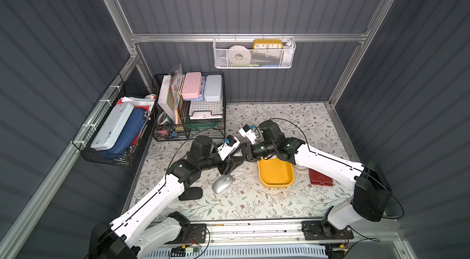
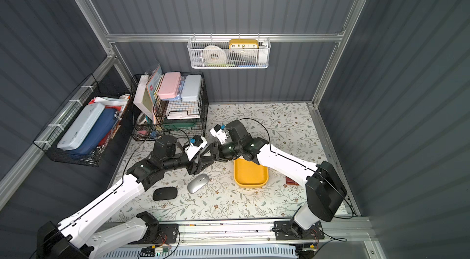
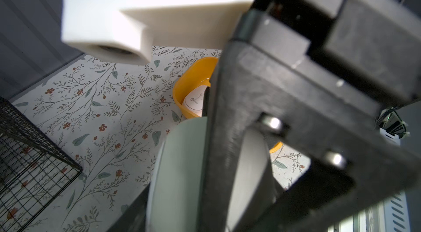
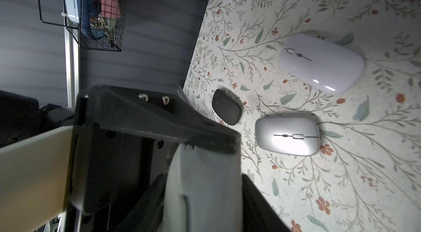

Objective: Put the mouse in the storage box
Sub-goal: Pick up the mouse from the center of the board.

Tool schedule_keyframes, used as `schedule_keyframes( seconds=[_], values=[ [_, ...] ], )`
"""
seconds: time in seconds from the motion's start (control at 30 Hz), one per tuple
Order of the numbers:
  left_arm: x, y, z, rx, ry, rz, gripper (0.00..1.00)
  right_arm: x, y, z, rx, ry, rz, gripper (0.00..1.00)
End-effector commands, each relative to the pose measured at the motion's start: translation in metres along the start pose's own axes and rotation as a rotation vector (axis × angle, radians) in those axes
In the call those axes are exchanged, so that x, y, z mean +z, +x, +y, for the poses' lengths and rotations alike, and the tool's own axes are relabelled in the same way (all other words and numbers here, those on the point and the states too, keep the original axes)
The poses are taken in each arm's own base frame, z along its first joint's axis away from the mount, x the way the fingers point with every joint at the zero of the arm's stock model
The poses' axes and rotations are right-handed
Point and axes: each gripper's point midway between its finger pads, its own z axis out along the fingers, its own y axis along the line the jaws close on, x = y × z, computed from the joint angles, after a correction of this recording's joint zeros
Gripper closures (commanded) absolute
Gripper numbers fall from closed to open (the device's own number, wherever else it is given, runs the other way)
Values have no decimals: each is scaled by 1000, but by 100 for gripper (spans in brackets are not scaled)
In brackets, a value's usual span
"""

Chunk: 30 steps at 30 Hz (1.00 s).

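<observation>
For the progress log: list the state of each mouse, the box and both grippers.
Pale mouse: in the air, between both grippers.
Left gripper: shut on the pale mouse.
Right gripper: around it, whether shut on it yet is unclear.
Silver mouse: loose on the table.
Black mouse: loose on the table.
White mouse: loose on the table.
Yellow box: on the table, a white thing, likely a mouse, inside.

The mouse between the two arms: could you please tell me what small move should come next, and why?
Probably close the right fingers firmly on the mouse, before the left fingers let go. The left fingers hold it above the table; the right fingers flank it, but whether they clamp yet is unclear. The right arm lies over the box, so a handover seems intended.
</observation>
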Motion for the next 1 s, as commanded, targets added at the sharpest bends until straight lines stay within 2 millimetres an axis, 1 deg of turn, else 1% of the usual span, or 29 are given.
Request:
schedule_keyframes(
  seconds=[0.0, 0.13, 0.17, 0.2, 0.3, 0.43, 0.53, 0.57, 0.6, 0.83, 0.9, 0.97],
  values=[
    [-3, -18, -2, 41, 8, -45, 82, 4, 0, 28, -45, -79, 19, 56],
    [-2, -15, -2, 32, 8, -37, 79, 6, -1, 33, -44, -100, 19, 65],
    [-2, -15, -1, 30, 6, -36, 77, 6, -2, 34, -46, -103, 16, 67],
    [-2, -15, -1, 27, 4, -35, 73, 6, -3, 35, -46, -105, 11, 70],
    [-2, -11, 0, 19, -8, -28, 56, 7, -6, 36, -48, -109, 1, 74],
    [-6, -8, 0, 14, -21, -29, 37, 8, -10, 36, -50, -105, -15, 75],
    [-10, -6, -1, 12, -32, -35, 10, 9, -13, 34, -51, -101, -24, 76],
    [-11, -5, -1, 12, -35, -35, 5, 10, -14, 32, -50, -97, -27, 76],
    [-12, -6, -2, 11, -37, -37, 1, 11, -15, 31, -49, -95, -29, 76],
    [-18, -1, -3, -19, -46, -20, 1, 12, -28, 25, -52, -78, -58, 76],
    [-21, -2, 0, -32, -74, -15, 1, 9, -33, 18, -53, -61, -75, 76],
    [-26, -2, 9, -57, -132, -2, 1, 6, -38, 11, -50, -47, -90, 76]
  ],
)
